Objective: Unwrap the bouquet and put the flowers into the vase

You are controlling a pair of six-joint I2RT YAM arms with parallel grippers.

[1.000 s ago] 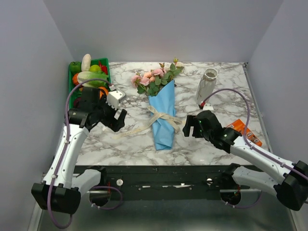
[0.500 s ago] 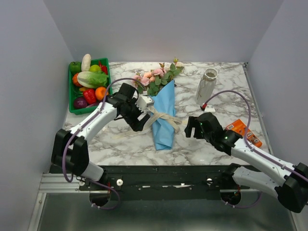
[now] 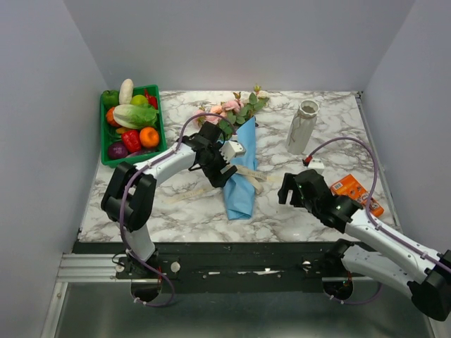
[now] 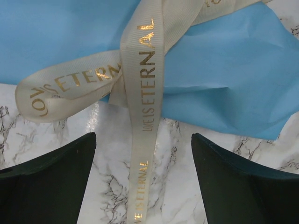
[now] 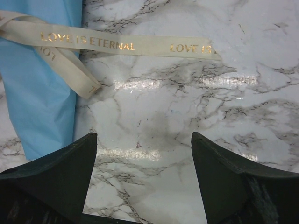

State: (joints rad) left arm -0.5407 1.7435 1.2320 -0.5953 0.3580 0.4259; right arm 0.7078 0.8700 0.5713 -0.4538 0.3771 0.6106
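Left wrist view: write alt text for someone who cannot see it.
A beige ribbon printed LOVE IS ETERNAL in gold trails from blue wrapping paper onto the marble table, between the dark fingers of the open left gripper.

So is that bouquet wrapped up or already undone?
The bouquet is wrapped: blue paper covers its stems, the beige ribbon is tied around it in a bow, roses poking out the top.

You see a green tray [image 3: 162, 123] at the tabletop's [image 3: 331, 120] far left corner, piled with a cabbage [image 3: 134, 115], an orange [image 3: 149, 136], a red pepper [image 3: 131, 139] and a purple onion [image 3: 118, 149]. An orange packet [image 3: 356, 193] lies flat near the right edge.
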